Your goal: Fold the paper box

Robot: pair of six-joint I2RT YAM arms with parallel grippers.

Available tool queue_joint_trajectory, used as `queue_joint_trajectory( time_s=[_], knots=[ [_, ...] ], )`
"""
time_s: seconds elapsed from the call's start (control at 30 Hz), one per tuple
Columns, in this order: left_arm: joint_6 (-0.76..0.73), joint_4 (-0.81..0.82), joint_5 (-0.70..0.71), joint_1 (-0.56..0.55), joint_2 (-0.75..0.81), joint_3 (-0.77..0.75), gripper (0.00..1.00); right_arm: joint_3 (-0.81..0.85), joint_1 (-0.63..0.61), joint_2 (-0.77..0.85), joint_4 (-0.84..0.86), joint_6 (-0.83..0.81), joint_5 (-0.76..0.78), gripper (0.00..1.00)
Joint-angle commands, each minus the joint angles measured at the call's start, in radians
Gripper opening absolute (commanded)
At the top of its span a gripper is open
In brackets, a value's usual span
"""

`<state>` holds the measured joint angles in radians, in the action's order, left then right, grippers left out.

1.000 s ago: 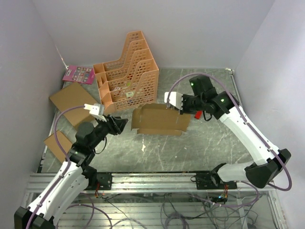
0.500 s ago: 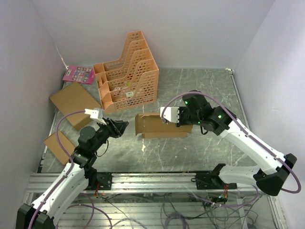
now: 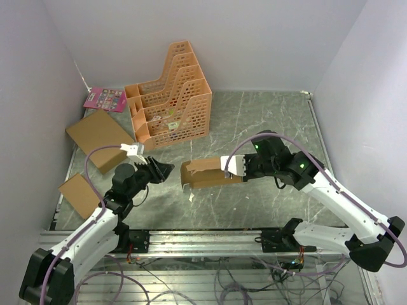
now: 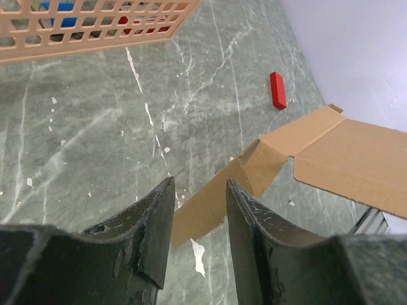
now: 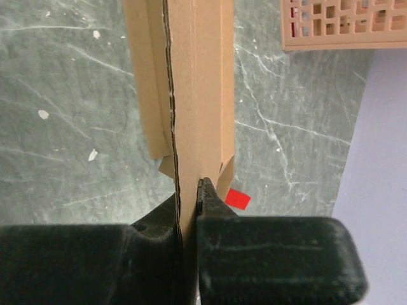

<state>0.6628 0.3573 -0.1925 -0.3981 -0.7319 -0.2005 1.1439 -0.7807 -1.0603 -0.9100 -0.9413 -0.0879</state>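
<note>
Holds the paper box [image 3: 203,173] on edge near the middle of the surface [image 3: 273,121], between the two arms.

Pinches the box's right end with the right pincer [image 5: 189,190], pressed tight on a doubled cardboard wall, long side running leftward and flaps partly folded up. Points the left pincer [image 4: 199,190] at the box's left end, spread apart and gripping nothing, just short of the nearest notched flap, with grey marbled stone visible through the gap. Cannot tell whether the box's lower edge touches the surface or hangs just above. Shares the surface with a small red block [image 4: 277,90] beyond the box, an orange file rack [image 3: 170,95] at the back, and two flat brown cardboard pieces [image 3: 98,135] at the left edge.
</note>
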Motion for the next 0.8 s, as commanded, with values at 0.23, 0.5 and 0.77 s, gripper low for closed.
queue_joint_trajectory(
  time_s=[0.23,0.5,0.77],
  knots=[
    [-0.034,0.055,-0.07,-0.003,-0.025,-0.009,0.5,0.042,0.007,-0.03,-0.113,0.009,-0.113,0.0],
    [-0.073,0.039,-0.064,-0.023,-0.007,-0.001,0.5,0.135,0.012,-0.089,-0.19,0.006,-0.124,0.0],
    [-0.113,0.072,-0.018,-0.059,0.044,0.05,0.49,0.216,0.023,-0.149,-0.279,-0.019,-0.134,0.0]
  ],
)
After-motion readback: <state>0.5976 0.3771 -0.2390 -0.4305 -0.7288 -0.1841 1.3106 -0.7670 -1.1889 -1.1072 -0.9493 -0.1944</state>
